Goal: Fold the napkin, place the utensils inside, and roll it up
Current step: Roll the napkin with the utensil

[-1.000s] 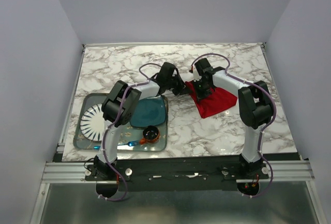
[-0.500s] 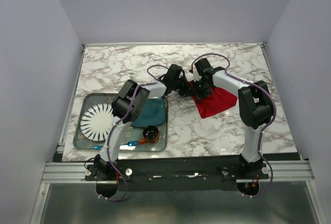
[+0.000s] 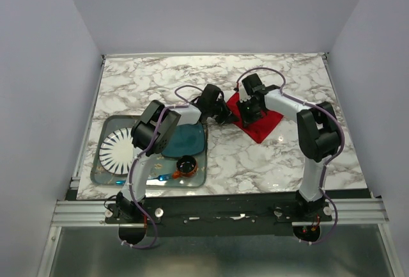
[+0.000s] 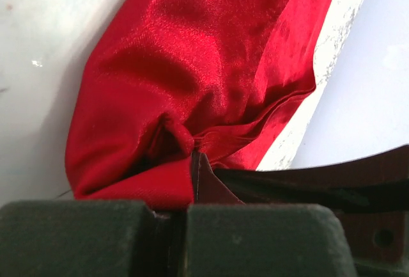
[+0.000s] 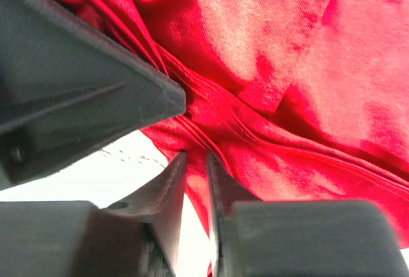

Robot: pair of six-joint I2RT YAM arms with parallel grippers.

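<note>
Nearest, at the left front of the tabletop (image 3: 255, 162), a tray (image 3: 96, 173) carries a striped plate (image 3: 118, 149) and a teal plate (image 3: 186, 139). Farther in, mid-tabletop, the red napkin (image 3: 267, 122) lies folded. The left tool (image 4: 192, 195), clamped tight, pinches its puckered left corner. Just beside it the right tool (image 5: 195, 169) stands a narrow slit apart, its tips at the layered edge with no cloth between them.
</note>
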